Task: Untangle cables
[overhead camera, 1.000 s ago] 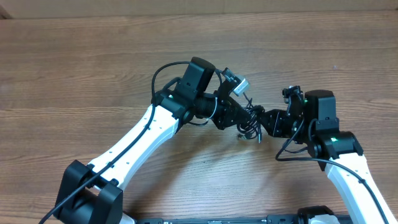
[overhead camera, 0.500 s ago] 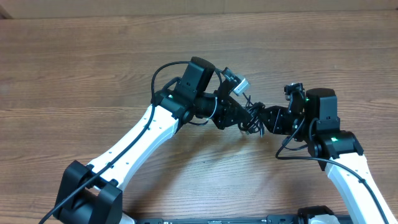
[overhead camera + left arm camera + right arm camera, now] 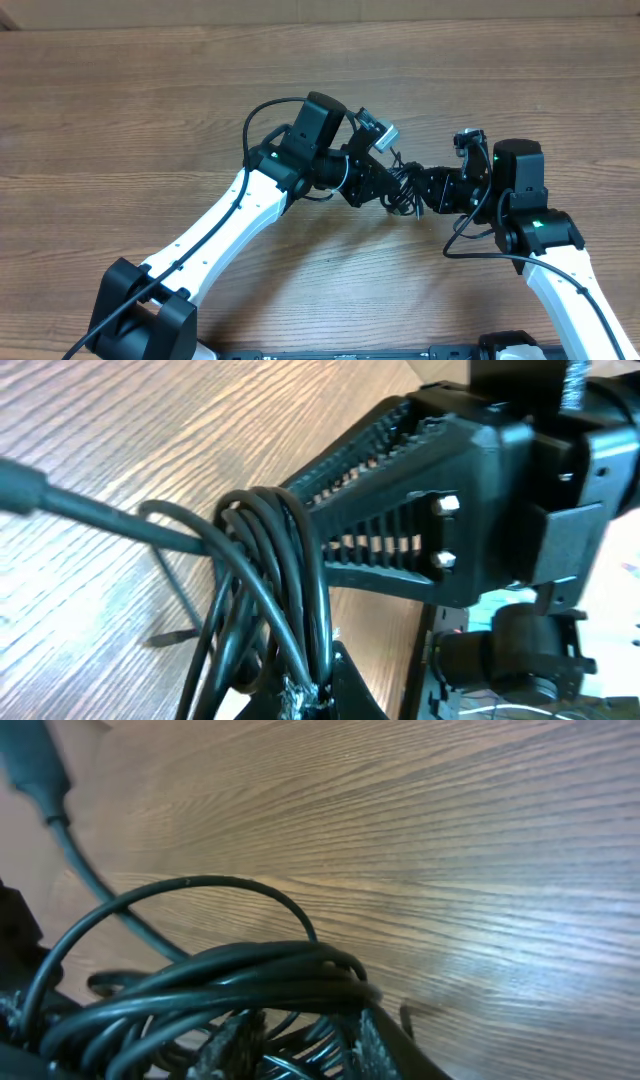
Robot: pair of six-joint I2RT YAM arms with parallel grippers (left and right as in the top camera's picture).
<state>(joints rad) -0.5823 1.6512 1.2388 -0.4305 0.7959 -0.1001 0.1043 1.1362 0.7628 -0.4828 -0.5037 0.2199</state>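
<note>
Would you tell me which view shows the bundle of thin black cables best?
The right wrist view: the bundle of thin black cables is close up, strands clearly separate. Left wrist shows one bunched loop; overhead, only a small tangle.

The cables (image 3: 401,186) are thin, glossy black cords bunched into one tight, tangled coil. Several strands arch side by side, a looser loop stands out from them, and one cord runs off to a thicker moulded end. The coil hangs above the middle of the worktop (image 3: 150,100).
</note>
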